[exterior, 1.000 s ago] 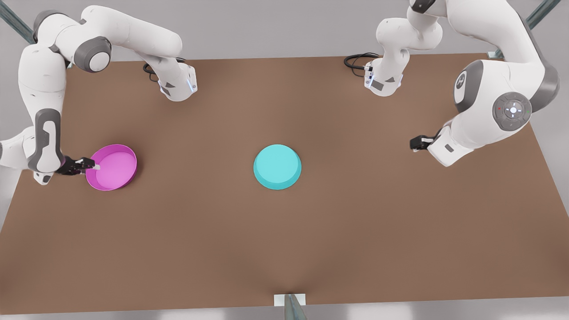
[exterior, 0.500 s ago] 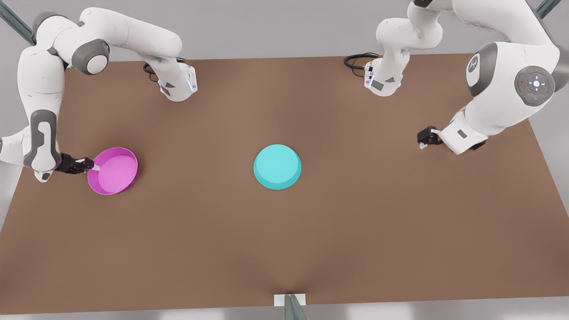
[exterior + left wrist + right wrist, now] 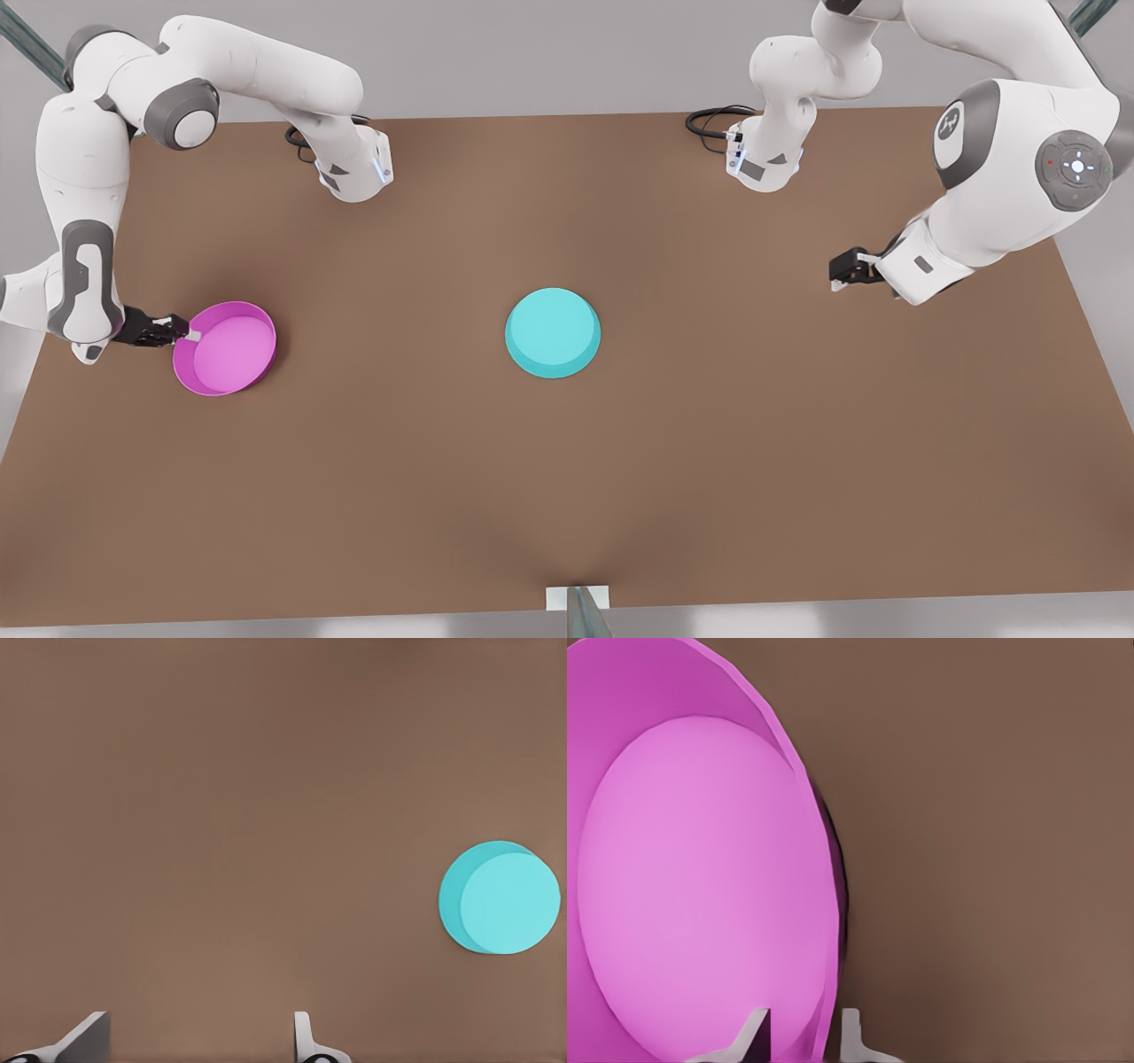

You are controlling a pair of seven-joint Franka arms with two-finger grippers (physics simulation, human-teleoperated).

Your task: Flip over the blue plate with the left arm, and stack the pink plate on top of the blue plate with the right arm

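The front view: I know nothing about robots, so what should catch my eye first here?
Two bright plates on the brown table: the blue plate lies upside down at the centre, and the pink plate sits open side up at the front view's left. The right pincer is closed on the pink plate's rim, while the left pincer waits open at the front view's right.

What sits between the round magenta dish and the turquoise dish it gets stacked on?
Nothing visible. The right gripper pinches the rim of the round magenta dish; bare brown table lies between it and the upside-down turquoise dish. The left gripper waits open, off to the side.
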